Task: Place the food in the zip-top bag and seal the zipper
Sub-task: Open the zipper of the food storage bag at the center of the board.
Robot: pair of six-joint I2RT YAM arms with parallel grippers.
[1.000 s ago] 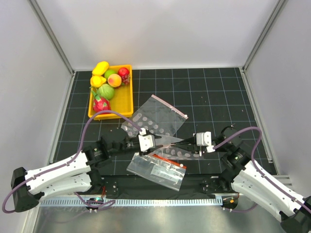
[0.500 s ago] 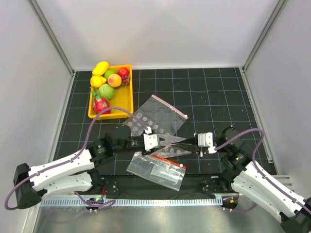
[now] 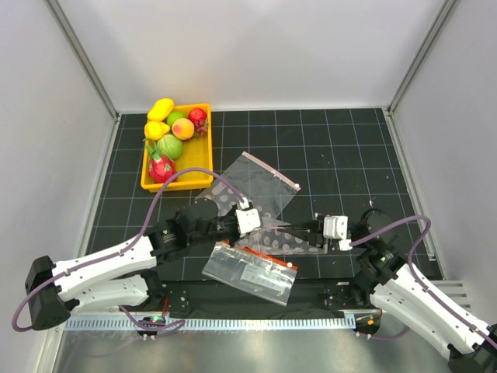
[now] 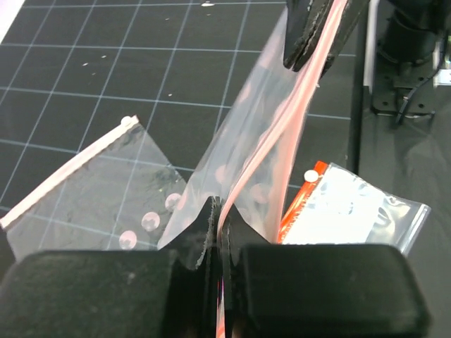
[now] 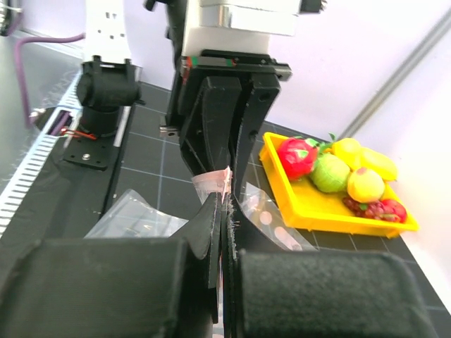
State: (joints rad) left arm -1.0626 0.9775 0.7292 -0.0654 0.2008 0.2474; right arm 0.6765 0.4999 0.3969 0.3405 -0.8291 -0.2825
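On the dark gridded table [image 3: 349, 155] a zip-top bag [image 3: 260, 184] lies flat and empty, its pink-red zipper [image 3: 270, 169] along the far edge. Left of the bag and farther back, the food [image 3: 172, 136] sits heaped in a yellow tray [image 3: 194, 159], none of it bagged yet. Just on the bag's near side, another clear zip-top bag with round dots [image 3: 281, 241] hangs stretched between both arms. The left gripper [image 4: 217, 211] and right gripper [image 5: 222, 204] are each pinched tight on its pale pink edge. Its left end seems to overlap the flat bag, but the lift probably serves to open the held one. Nearer the arms lies a red-banded printed bag [image 3: 250, 268].
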